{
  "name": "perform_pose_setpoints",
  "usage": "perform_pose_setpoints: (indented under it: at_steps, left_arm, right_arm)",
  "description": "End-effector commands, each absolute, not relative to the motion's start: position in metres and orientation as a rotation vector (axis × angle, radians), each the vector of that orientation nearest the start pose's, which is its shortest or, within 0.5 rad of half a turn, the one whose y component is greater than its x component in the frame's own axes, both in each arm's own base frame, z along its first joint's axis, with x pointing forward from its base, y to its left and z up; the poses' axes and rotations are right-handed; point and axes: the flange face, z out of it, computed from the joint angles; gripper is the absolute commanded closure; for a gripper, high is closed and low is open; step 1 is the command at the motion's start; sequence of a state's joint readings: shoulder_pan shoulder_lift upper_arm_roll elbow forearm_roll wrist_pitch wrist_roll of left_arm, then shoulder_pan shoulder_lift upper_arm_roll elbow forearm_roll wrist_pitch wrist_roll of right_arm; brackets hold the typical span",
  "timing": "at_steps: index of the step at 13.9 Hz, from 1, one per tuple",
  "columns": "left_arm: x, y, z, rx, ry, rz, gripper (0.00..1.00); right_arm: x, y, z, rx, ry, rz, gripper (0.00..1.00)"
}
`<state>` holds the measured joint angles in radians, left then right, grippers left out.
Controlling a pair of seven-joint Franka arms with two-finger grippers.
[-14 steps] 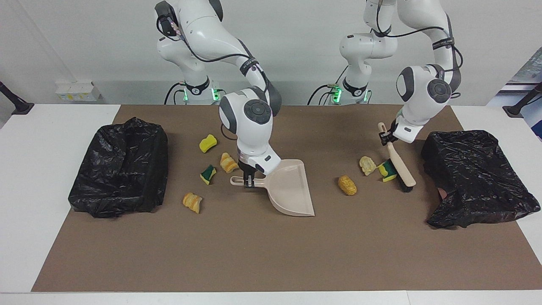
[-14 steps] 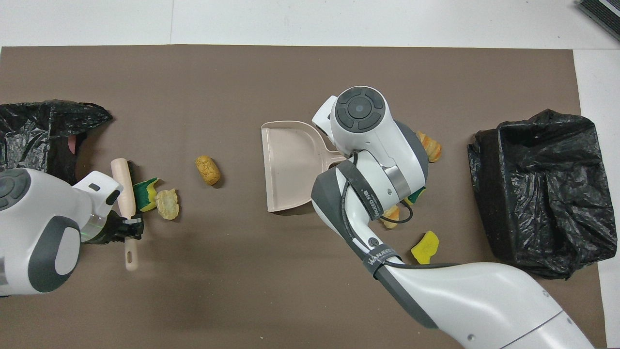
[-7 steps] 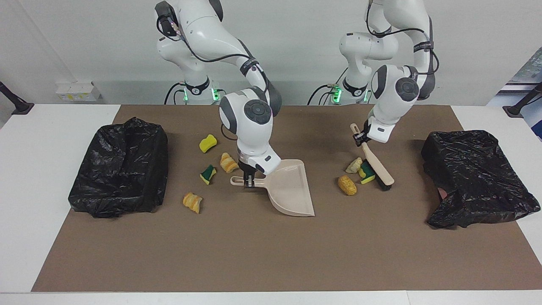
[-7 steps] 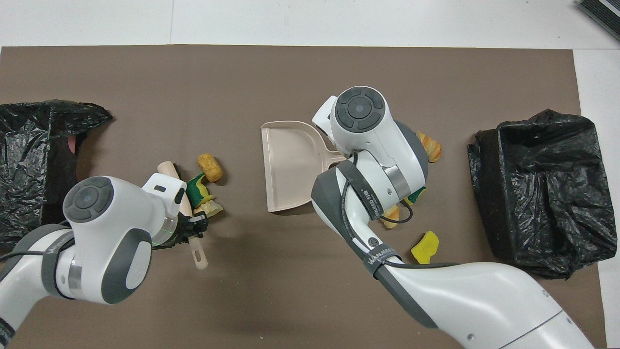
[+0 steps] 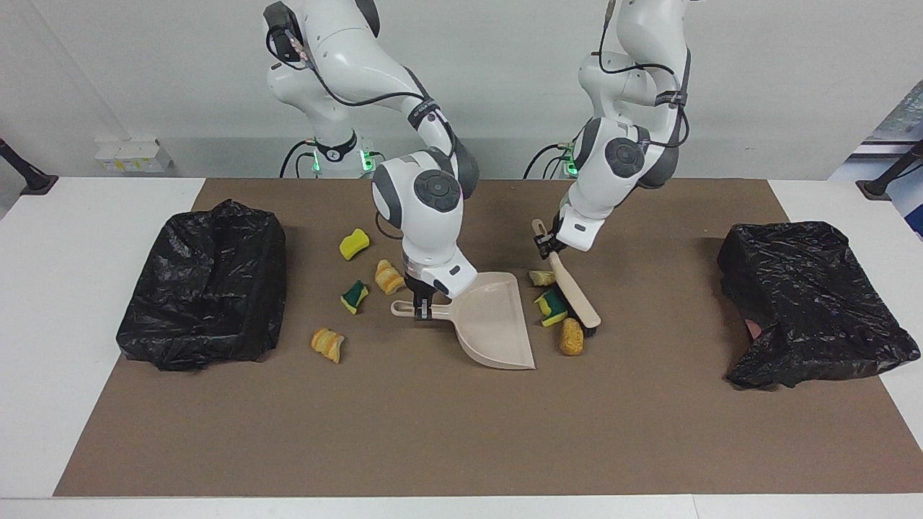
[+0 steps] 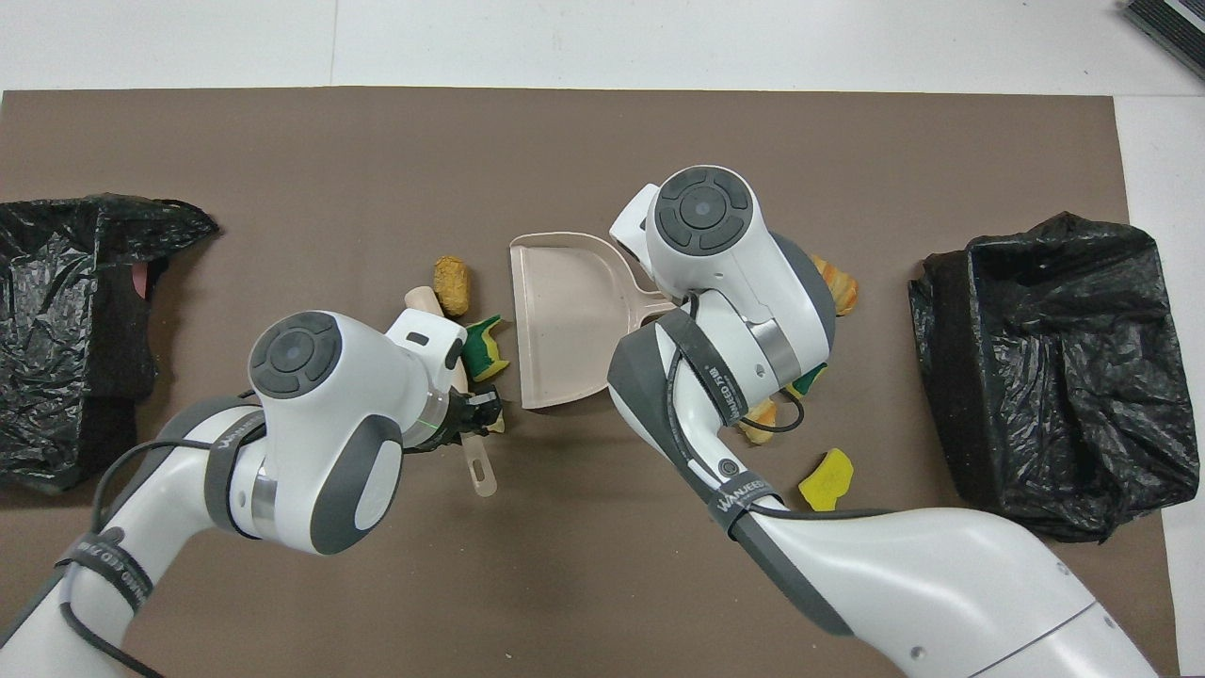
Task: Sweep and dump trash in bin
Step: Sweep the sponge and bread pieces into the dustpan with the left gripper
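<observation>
A beige dustpan (image 5: 490,321), yellow-and-green sponge chunks (image 5: 552,307), and black bin bags (image 5: 205,285) are seen on brown matting (image 5: 461,432).

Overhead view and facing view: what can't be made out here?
- Overhead: the left arm covers most of the beige wooden brush.
- Overhead: the right arm hides the beige plastic dustpan's handle and some scraps.
- Facing: inside of the black-bagged bin is hidden by its bag.

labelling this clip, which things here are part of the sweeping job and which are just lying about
Job: left gripper holding brush; right gripper holding dustpan; trash bits; bin at the right arm's end; bin at the left arm's end.

Lying about: brown mat; white box.
</observation>
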<state>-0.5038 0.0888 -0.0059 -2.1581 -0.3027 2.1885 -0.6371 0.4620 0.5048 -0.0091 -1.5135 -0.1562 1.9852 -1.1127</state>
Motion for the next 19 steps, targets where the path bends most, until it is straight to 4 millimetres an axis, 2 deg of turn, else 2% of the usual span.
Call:
perform_pose_setpoints:
  at_steps: [1, 3, 5, 7, 9, 11, 14, 16, 17, 18, 19]
  left_arm:
    - [0.473, -0.318, 0.361, -3.316, -0.428, 0.292, 1.00]
    - [0.465, -0.349, 0.379, -3.367, -0.367, 0.267, 1.00]
    - [0.469, -0.366, 0.400, -3.398, -0.341, 0.237, 1.00]
    - [0.470, -0.354, 0.419, -3.400, -0.349, 0.248, 1.00]
    - [0.470, -0.339, 0.419, -3.348, -0.396, 0.322, 1.00]
    - [0.463, -0.319, 0.414, -3.231, -0.631, 0.402, 1.00]
    - [0.438, -0.301, 0.402, -3.050, -0.961, 0.438, 1.00]
    - [0.425, -0.303, 0.402, -2.899, -1.157, 0.485, 1.00]
    - [0.420, -0.304, 0.403, -2.858, -1.218, 0.490, 1.00]
    - [0.406, -0.304, 0.397, -2.832, -1.236, 0.496, 1.00]
    - [0.382, -0.309, 0.391, -2.846, -1.186, 0.489, 1.00]
  right_arm:
    - [0.632, 0.291, 0.370, 2.067, 2.192, -0.092, 1.00]
    - [0.633, 0.291, 0.371, 2.070, 2.190, -0.080, 1.00]
    - [0.634, 0.291, 0.371, 2.068, 2.192, -0.075, 1.00]
    - [0.634, 0.291, 0.371, 2.066, 2.191, -0.076, 1.00]
    - [0.635, 0.290, 0.371, 2.061, 2.189, -0.076, 1.00]
    - [0.635, 0.290, 0.371, 2.058, 2.188, -0.078, 1.00]
    - [0.634, 0.290, 0.371, 2.050, 2.189, -0.082, 1.00]
    - [0.634, 0.290, 0.370, 2.042, 2.195, -0.086, 1.00]
    - [0.633, 0.291, 0.369, 2.034, 2.202, -0.089, 1.00]
    - [0.632, 0.290, 0.367, 2.024, 2.211, -0.097, 1.00]
    - [0.632, 0.291, 0.365, 1.997, 2.235, -0.090, 1.00]
